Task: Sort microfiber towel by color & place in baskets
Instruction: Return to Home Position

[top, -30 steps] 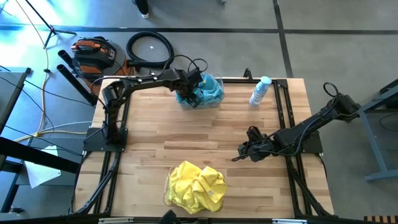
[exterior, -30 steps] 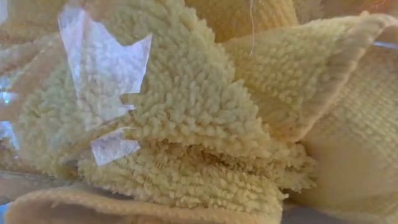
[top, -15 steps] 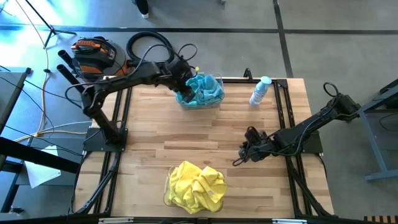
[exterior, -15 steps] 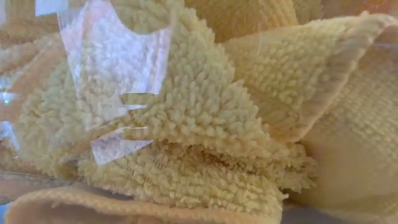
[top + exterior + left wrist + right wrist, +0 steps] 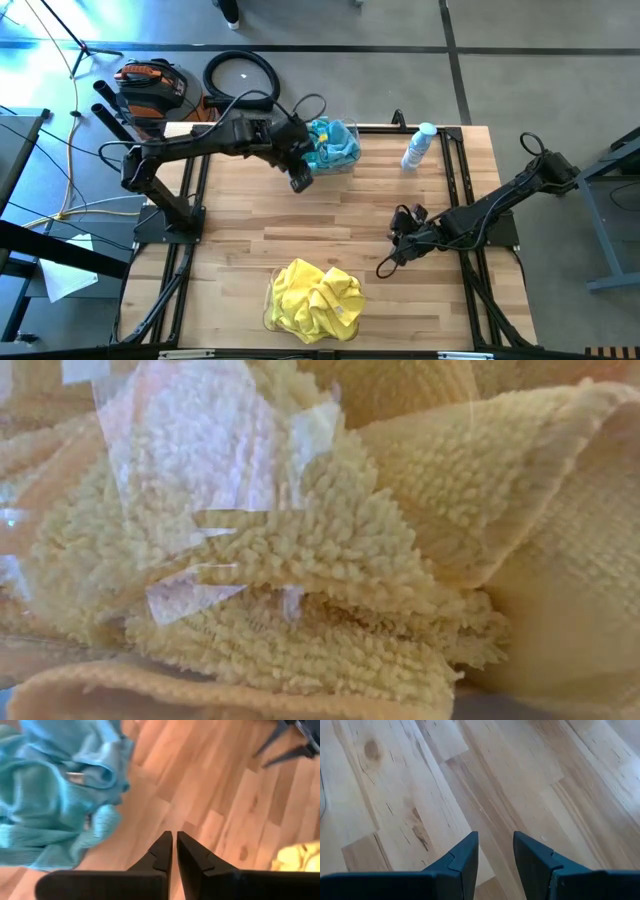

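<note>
Teal-blue microfiber towels (image 5: 333, 143) lie heaped in a clear basket (image 5: 352, 166) at the table's far edge. Bright yellow towels (image 5: 316, 298) fill the other basket (image 5: 268, 318) at the near edge; in the low view the yellow pile (image 5: 330, 560) takes up the whole picture. My left gripper (image 5: 300, 181) hovers just near-left of the teal basket, shut and holding nothing; its wrist view shows the teal heap (image 5: 55, 795) beside the closed fingers (image 5: 174, 845). My right gripper (image 5: 386, 266) stands open above bare wood (image 5: 495, 845) at the table's right middle.
A small white bottle (image 5: 418, 147) with a blue cap stands at the far right of the table. Bare wood stretches between the two baskets. Black frame rails (image 5: 470, 290) run along both table sides. Cables and a vacuum cleaner lie on the floor beyond the far edge.
My left gripper has drawn out of the teal basket and come toward the table's near edge, now clear of the basket's near-left corner. The teal towels have stayed in the basket. My right gripper has turned in place.
</note>
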`<state>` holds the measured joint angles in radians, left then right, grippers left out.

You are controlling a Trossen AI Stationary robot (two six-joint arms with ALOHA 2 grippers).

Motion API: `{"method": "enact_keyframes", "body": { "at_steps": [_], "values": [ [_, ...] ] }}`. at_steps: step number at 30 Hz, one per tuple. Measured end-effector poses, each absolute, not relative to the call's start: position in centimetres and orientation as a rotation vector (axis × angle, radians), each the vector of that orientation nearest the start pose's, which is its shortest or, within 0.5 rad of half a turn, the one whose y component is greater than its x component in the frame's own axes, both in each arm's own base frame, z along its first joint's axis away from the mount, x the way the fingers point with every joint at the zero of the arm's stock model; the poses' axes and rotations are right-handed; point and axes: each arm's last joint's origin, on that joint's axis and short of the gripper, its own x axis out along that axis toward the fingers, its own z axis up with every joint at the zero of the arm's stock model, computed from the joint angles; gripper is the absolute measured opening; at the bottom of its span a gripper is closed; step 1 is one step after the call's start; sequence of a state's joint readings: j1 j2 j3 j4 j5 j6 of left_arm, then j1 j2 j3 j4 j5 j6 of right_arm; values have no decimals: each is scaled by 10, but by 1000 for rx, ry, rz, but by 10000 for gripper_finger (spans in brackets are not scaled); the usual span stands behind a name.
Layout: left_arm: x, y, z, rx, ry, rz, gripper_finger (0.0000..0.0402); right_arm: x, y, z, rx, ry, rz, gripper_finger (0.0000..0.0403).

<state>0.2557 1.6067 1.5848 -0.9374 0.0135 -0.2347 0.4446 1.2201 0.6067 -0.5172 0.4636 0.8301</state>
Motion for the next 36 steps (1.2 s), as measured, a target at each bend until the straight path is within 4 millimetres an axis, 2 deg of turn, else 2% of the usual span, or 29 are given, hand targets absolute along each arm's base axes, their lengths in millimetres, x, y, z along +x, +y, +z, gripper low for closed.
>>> {"method": "enact_keyframes", "body": {
  "at_steps": [5,10,14,16,21,24,27,36],
  "values": [
    [326,66,341,-410,925,334,2,189,77,174,229,950,-369,98],
    [331,40,341,-341,929,291,0,189,78,174,160,989,-286,12],
    [335,19,342,-233,909,255,0,191,79,174,140,982,-258,17],
    [338,9,335,-183,872,223,0,191,79,175,126,983,-249,9],
    [334,-9,301,-118,785,114,0,191,80,175,137,982,-241,6],
    [325,-15,278,-125,733,85,0,191,80,175,147,987,-230,2],
    [309,-17,266,-155,653,56,0,191,80,175,174,988,-234,2],
    [240,-18,240,-181,310,12,0,193,81,176,324,955,-294,1]
  ]
}}
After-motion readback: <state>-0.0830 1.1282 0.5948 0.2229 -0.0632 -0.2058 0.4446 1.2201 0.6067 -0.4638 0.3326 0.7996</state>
